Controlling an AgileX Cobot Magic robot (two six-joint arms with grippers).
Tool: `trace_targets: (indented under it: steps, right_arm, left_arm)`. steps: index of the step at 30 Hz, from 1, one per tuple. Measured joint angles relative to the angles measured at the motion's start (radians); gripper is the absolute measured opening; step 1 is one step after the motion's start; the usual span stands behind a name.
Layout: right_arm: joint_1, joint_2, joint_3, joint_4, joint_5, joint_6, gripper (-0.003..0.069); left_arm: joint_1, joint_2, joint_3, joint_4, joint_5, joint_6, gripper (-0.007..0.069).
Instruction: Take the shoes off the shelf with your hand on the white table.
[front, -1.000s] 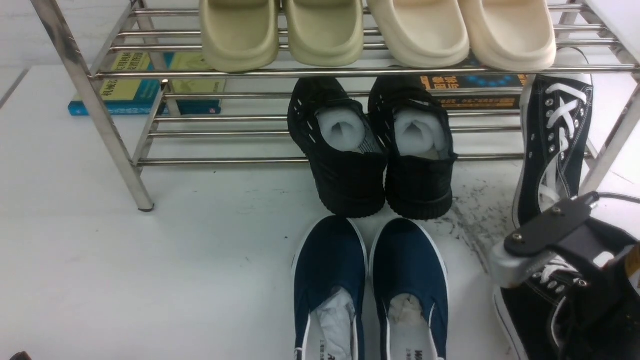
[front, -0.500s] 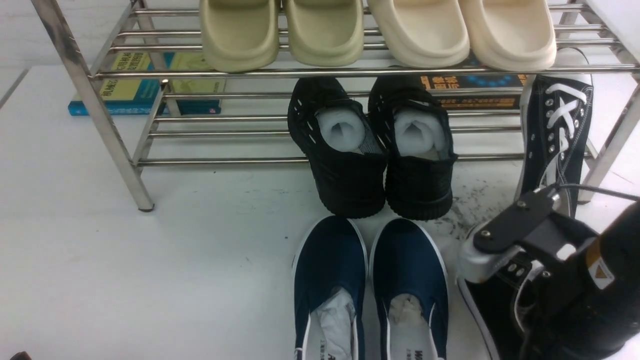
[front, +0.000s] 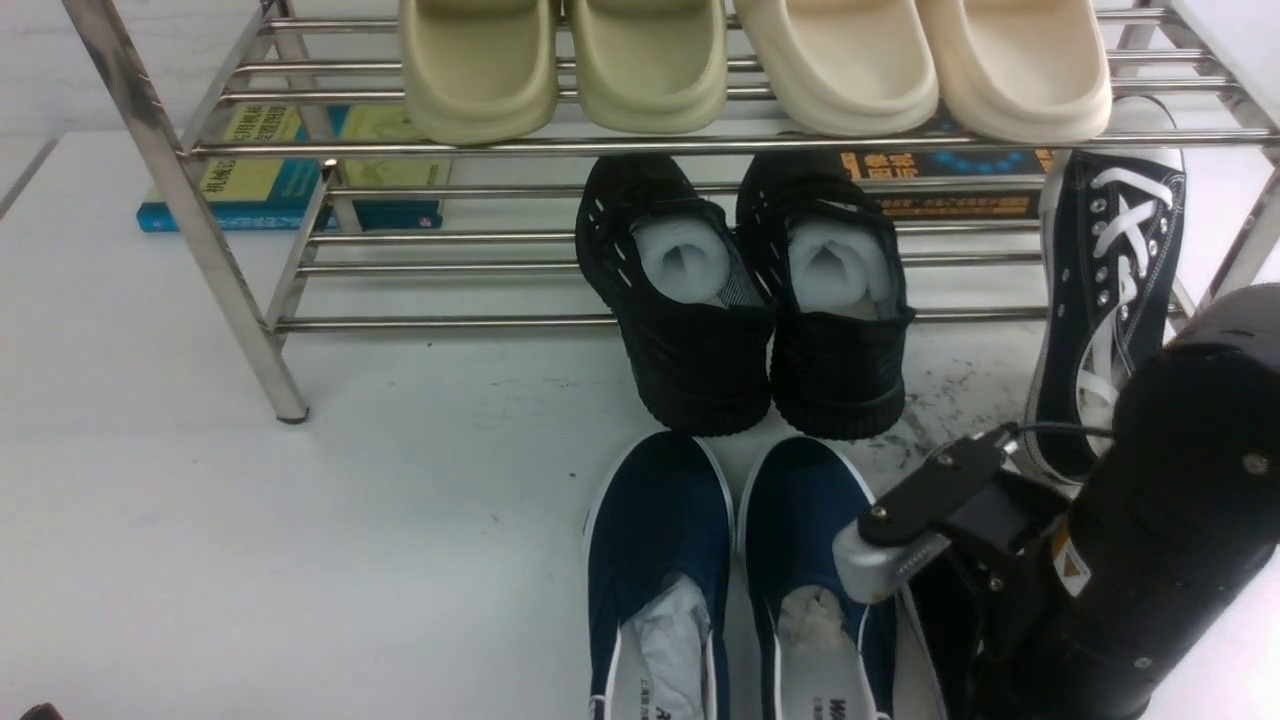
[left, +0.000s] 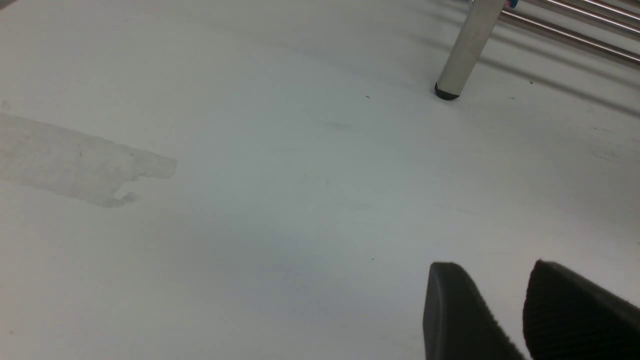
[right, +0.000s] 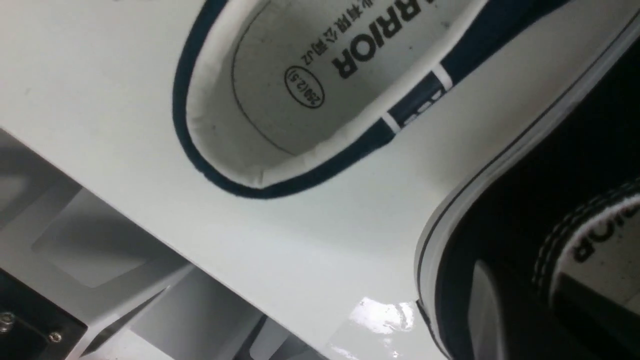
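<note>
One black canvas shoe (front: 1110, 270) with white laces leans steeply against the right end of the shelf, its heel on the table. The other shoe (right: 550, 190) is in my right hand's gripper (right: 525, 295), which is shut on its heel wall, one finger outside and one inside. In the front view only a dark part of that shoe (front: 945, 630) shows under the arm (front: 1170, 520), low over the white table (front: 300, 550) beside the navy slip-ons. My left gripper (left: 492, 267) stands open over bare table, holding nothing.
Navy slip-ons (front: 740, 570) lie on the table just left of the held shoe. Chunky black shoes (front: 750, 300) sit on the lower tier, beige slippers (front: 750, 60) on the top. Books (front: 280, 180) lie behind the shelf. A shelf leg (left: 465, 50) stands ahead of the left gripper.
My right arm has carried the shoe leftwards and nearer to me, from the table's right side to right beside the navy slip-ons. The other shoe has not moved.
</note>
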Motion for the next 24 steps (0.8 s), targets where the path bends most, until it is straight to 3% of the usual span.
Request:
trace_targets:
  steps: [5,10,13,14,16,18,24]
  right_arm:
    - [0.001,0.024,0.0,0.021,-0.043,0.02,0.0055]
    - [0.001,0.048,0.0,0.019,-0.106,0.022,0.0153]
    - [0.001,0.053,0.0,0.005,-0.125,0.022,0.0294]
    - [0.001,0.053,0.0,0.005,-0.125,0.022,0.0294]
    - [0.001,0.053,-0.005,-0.002,-0.108,0.022,0.0407]
    - [0.001,0.053,-0.014,-0.006,-0.076,0.022,0.047]
    - [0.001,0.053,-0.083,-0.008,0.041,0.02,0.058]
  left_arm:
    - [0.0,0.0,0.0,0.0,0.0,0.0,0.0239]
    - [0.0,0.0,0.0,0.0,0.0,0.0,0.0239]
    - [0.0,0.0,0.0,0.0,0.0,0.0,0.0239]
    - [0.0,0.0,0.0,0.0,0.0,0.0,0.0239]
    - [0.0,0.0,0.0,0.0,0.0,0.0,0.0239]
    - [0.0,0.0,0.0,0.0,0.0,0.0,0.0239]
    - [0.0,0.0,0.0,0.0,0.0,0.0,0.0239]
